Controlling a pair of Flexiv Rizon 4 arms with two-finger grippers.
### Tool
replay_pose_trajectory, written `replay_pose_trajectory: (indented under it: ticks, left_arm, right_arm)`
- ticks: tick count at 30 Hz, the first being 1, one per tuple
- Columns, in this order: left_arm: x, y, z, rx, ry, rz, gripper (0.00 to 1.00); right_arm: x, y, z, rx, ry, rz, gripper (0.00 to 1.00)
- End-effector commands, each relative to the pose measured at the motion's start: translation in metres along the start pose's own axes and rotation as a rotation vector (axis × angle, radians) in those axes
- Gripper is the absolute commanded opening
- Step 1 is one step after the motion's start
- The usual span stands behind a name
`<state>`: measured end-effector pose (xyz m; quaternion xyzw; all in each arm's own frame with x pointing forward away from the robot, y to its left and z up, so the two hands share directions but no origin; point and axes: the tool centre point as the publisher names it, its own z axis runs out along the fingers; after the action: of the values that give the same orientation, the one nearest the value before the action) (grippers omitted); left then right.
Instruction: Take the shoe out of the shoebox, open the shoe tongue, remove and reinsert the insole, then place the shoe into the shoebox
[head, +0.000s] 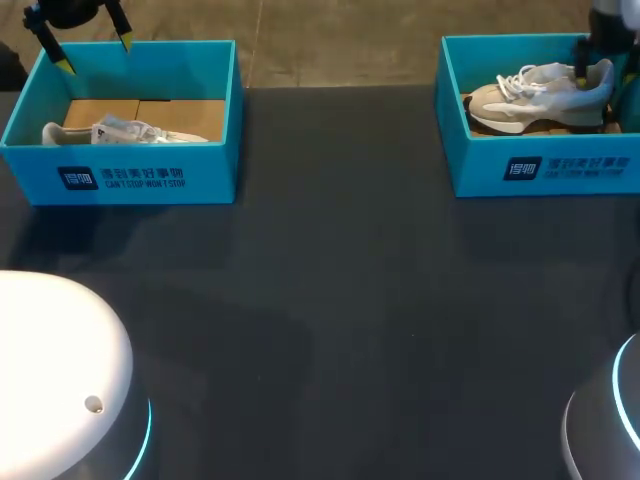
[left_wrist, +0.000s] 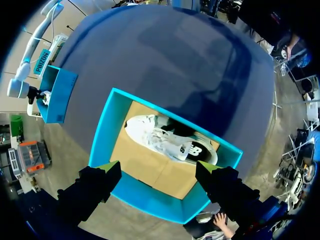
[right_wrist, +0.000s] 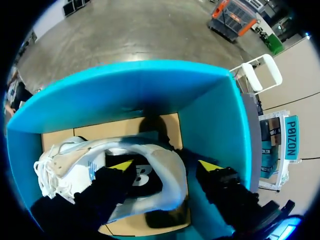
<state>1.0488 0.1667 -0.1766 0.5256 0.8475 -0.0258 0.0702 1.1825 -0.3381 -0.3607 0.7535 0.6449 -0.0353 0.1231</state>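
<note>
Sitting inside spread right claw (right_wrist: 166, 166): shoe (right_wrist: 75, 156) heel

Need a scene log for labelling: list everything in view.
shoeboxes: 2, blue; left shoebox at the table's far left, right shoebox at far right
shoes: 2; white shoe on its side in the left box, grey shoe upright in the right box
table: 1, black, under both boxes
robot bases: 2; white base near left, grey base near right
left gripper: 1, black, yellow tips, open above left shoebox
right gripper: 1, same colours, open astride grey shoe's heel
</note>
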Motion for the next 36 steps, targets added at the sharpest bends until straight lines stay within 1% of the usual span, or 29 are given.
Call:
replay_pose_trajectory:
  ticks: [1,3,7,9,12,15,17,19,22,25,26,27,28,29,30,36]
  left_arm:
    - [0.0,0.0,0.0,-0.001,0.002,0.0,1.0]
    - [0.0,0.0,0.0,-0.001,0.002,0.0,1.0]
    - [0.0,0.0,0.0,-0.001,0.002,0.0,1.0]
    - [0.0,0.0,0.0,-0.001,0.002,0.0,1.0]
    - [0.0,0.0,0.0,-0.001,0.002,0.0,1.0]
    - [0.0,0.0,0.0,-0.001,0.002,0.0,1.0]
    - [0.0,0.0,0.0,-0.001,0.002,0.0,1.0]
    - [0.0,0.0,0.0,-0.001,0.002,0.0,1.0]
    - [0.0,0.0,0.0,-0.001,0.002,0.0,1.0]
    - [0.0,0.0,0.0,-0.001,0.002,0.0,1.0]
    - [0.0,0.0,0.0,-0.001,0.002,0.0,1.0]
    - [0.0,0.0,0.0,-0.001,0.002,0.0,1.0]
    - [0.0,0.0,0.0,-0.001,0.002,0.0,1.0]
    - [0.0,0.0,0.0,-0.001,0.002,0.0,1.0]
    - [0.0,0.0,0.0,-0.001,0.002,0.0,1.0]
    - [0.0,0.0,0.0,-0.001,0.002,0.0,1.0]
  right_arm:
    - [0.004,0.008,0.01,0.025,-0.018,-0.004,0.67]
    - [0.004,0.007,0.013,0.03,-0.02,-0.002,0.74]
    - [0.003,0.004,0.021,0.047,-0.034,0.001,0.75]
    - [0.003,0.002,0.022,0.053,-0.04,0.003,0.8]
    - [0.002,0.002,0.025,0.058,-0.04,0.009,0.81]
    - [0.002,0.003,0.031,0.065,-0.042,0.01,0.77]
    - [0.002,0.002,0.031,0.07,-0.043,0.011,0.72]
    - [0.001,0.003,0.034,0.074,-0.045,0.013,0.5]
    - [0.0,0.002,0.034,0.077,-0.048,0.017,0.44]
    - [-0.001,0.001,0.033,0.077,-0.057,0.02,0.3]
    - [-0.001,0.001,0.033,0.077,-0.057,0.02,0.3]
    - [-0.002,0.0,0.032,0.079,-0.06,0.022,0.18]
    - [-0.002,-0.001,0.031,0.08,-0.061,0.023,0.16]
    - [-0.003,-0.002,0.03,0.083,-0.064,0.026,0.05]
    - [-0.003,-0.002,0.03,0.085,-0.069,0.031,0.0]
    - [-0.008,-0.005,0.023,0.099,-0.083,0.038,0.0]
